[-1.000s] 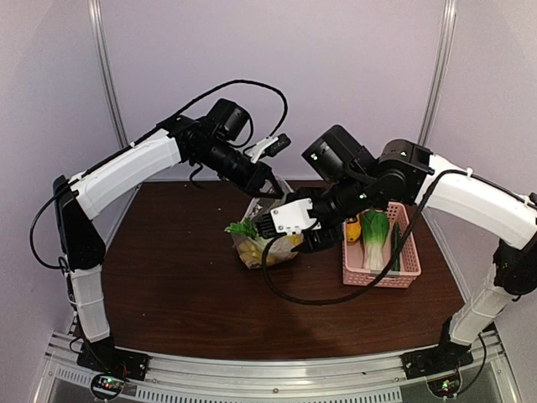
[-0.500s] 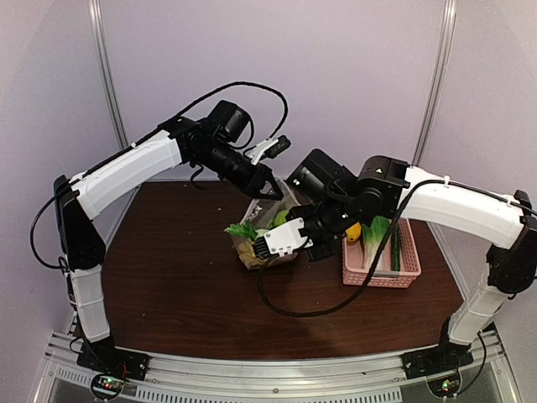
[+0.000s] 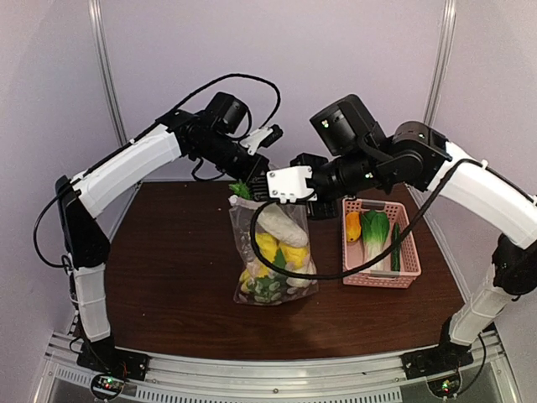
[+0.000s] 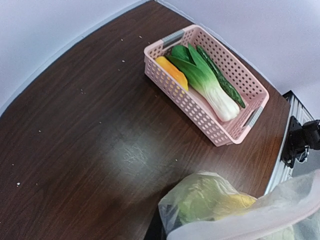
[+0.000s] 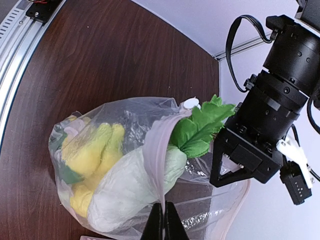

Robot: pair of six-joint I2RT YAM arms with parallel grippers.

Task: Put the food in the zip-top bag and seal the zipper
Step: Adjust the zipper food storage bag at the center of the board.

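1. Two robot arms hold the zip-top bag (image 3: 273, 252) upright by its mouth over the middle of the counter (image 3: 168, 269). The left fingers (image 3: 257, 172) are clamped on the rim, and the right fingers (image 5: 161, 220) are pinched tight on the zipper (image 5: 151, 155).
2. Leafy greens (image 5: 197, 132) poke out across the mouth. If the strip is pressed shut here, it would likely catch the leaves and fail to seal.
3. The load depends on two thin pinches, so a slip on the slick film could drop it and spill the food.
4. Inside the bag are a white radish (image 3: 281, 225), yellow bananas (image 3: 281, 252) and darker green pieces at the bottom.
5. The pink basket (image 4: 190, 105), to the right, holds a bok choy (image 4: 207, 82), an orange-yellow piece (image 4: 170, 70) and a long dark vegetable (image 4: 220, 75). Sealing now would probably leave them out.
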